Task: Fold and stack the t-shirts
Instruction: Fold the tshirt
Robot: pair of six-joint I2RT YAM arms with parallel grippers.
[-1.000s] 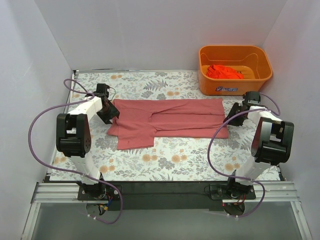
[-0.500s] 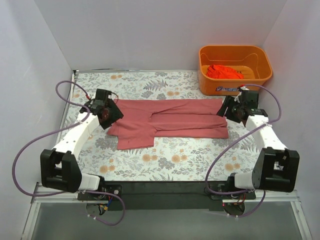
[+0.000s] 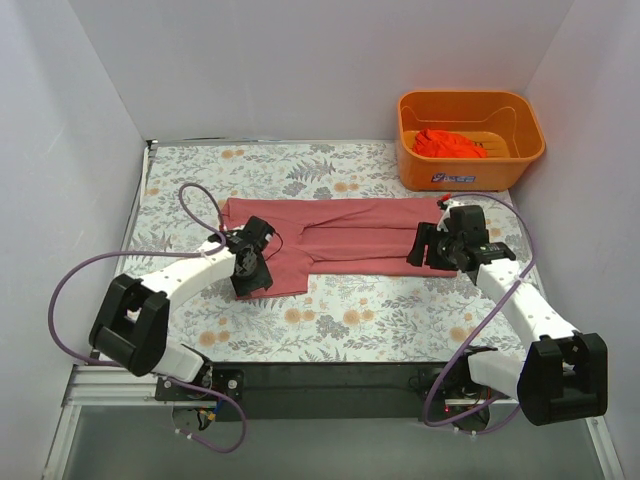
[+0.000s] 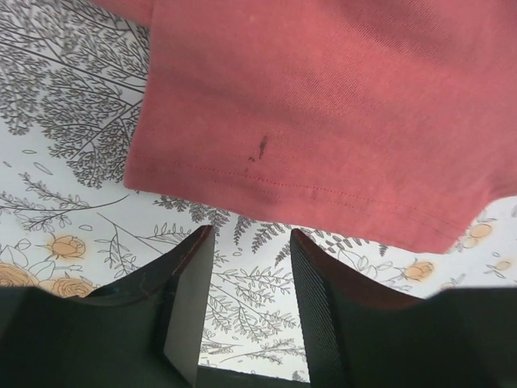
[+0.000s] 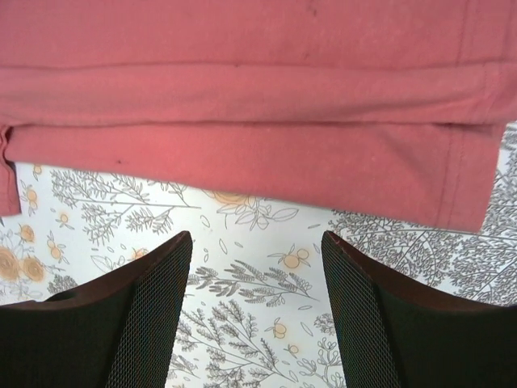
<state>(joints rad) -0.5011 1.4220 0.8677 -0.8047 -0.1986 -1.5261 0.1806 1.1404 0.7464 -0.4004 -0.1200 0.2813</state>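
Observation:
A dusty pink-red t-shirt [image 3: 350, 235] lies flat on the floral table cover, folded lengthwise, with one sleeve sticking out toward the near left. My left gripper [image 3: 250, 275] is open and empty, low at that sleeve. In the left wrist view its jaws [image 4: 249, 234] sit over bare cover just short of the sleeve hem [image 4: 323, 105]. My right gripper [image 3: 425, 246] is open and empty at the shirt's right end. In the right wrist view [image 5: 255, 238] it hovers over the cover in front of the shirt's near edge [image 5: 242, 153]. A brighter orange-red t-shirt [image 3: 448, 143] lies bunched in the basket.
The orange plastic basket [image 3: 470, 170] stands at the far right corner. White walls close in the table on the left, back and right. The floral cover [image 3: 350, 315] runs to the near edge by the arm bases.
Both arms have swung down and inward from the shirt's far ends. The left gripper moved right and nearer to the sleeve; the right gripper moved left and nearer. The shirt has not moved.

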